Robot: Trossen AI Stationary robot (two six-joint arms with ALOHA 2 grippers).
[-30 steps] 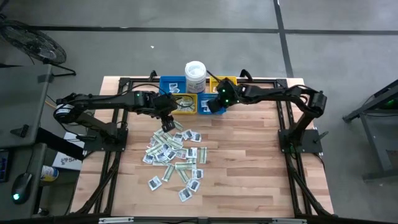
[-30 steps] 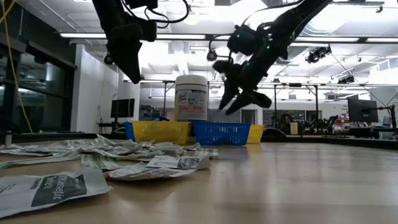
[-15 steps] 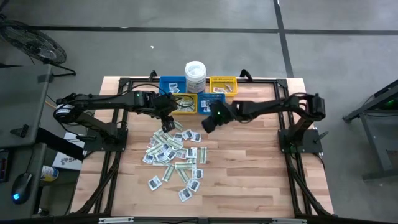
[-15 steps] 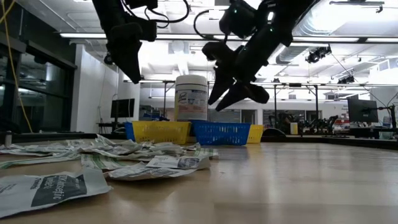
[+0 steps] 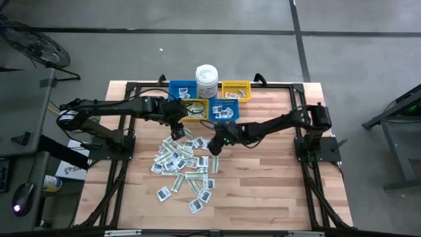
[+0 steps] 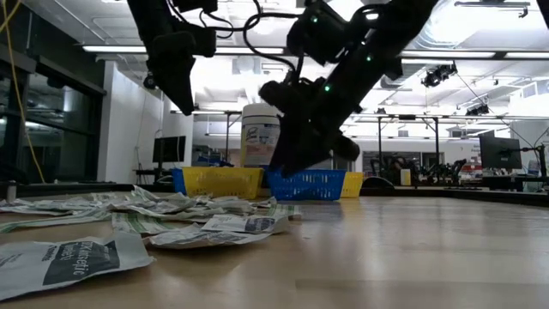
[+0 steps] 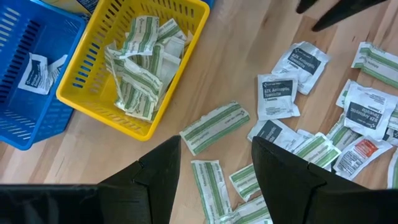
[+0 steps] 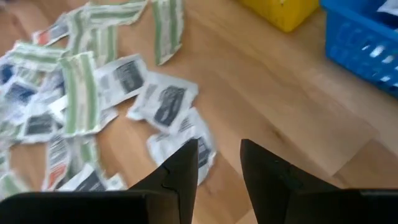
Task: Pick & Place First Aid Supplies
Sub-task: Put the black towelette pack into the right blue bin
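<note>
Right gripper [image 5: 216, 146], fingers apart and empty, has swung from your bins [image 5: 231, 91] to the packets [image 5: 184, 164]; left gripper [image 5: 177, 131] stays open above them.

you've got two blue bins [image 5: 182, 89], two yellow bins [image 5: 235, 90], one white tub [image 5: 206, 78], dozens of packets [image 5: 183, 166], two grippers.

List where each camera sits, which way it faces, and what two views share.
High: overhead, looking straight down on the table, both arms and the packets.
Low: at tabletop height, looking level across at the bins and the room; both arms hang from above.
Left wrist: on the left arm, looking down past its fingers at the yellow bin.
Right wrist: past its fingers at packets.
Shared: both wrist views show packets.
</note>
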